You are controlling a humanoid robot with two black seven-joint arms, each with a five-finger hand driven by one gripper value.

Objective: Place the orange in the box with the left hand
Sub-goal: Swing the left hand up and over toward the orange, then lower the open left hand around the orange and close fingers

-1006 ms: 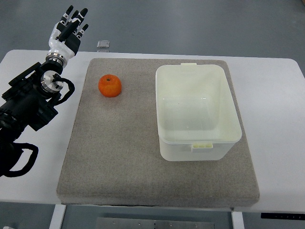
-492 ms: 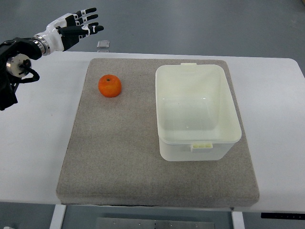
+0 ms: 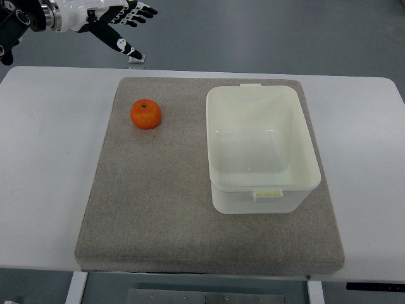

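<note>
Grey floor surrounds a white table (image 3: pixel 50 158) on which a grey felt mat (image 3: pixel 152 209) lies, covering most of the middle. On the mat's far left part sits the orange (image 3: pixel 146 114), stem dimple up, alone on the felt and touched by nothing. To its right, well apart, stands the white plastic box (image 3: pixel 262 149), open-topped and empty, with small tabs at its near and far rims.

Since half a second ago the left hand (image 3: pixel 104 19) has moved toward the picture's top left corner and swung further over; a second ago it stood beside the mat's left edge with the dark forearm across the table, and now only the wrist and hand show at the top edge, beyond the table's far side. Its white and black fingers (image 3: pixel 136 11) are spread apart and hold nothing, the thumb pointing down toward a small clear object (image 3: pixel 137 59) at the table's far edge. Orange and box have not moved. No brand, label or writing can be read anywhere.
</note>
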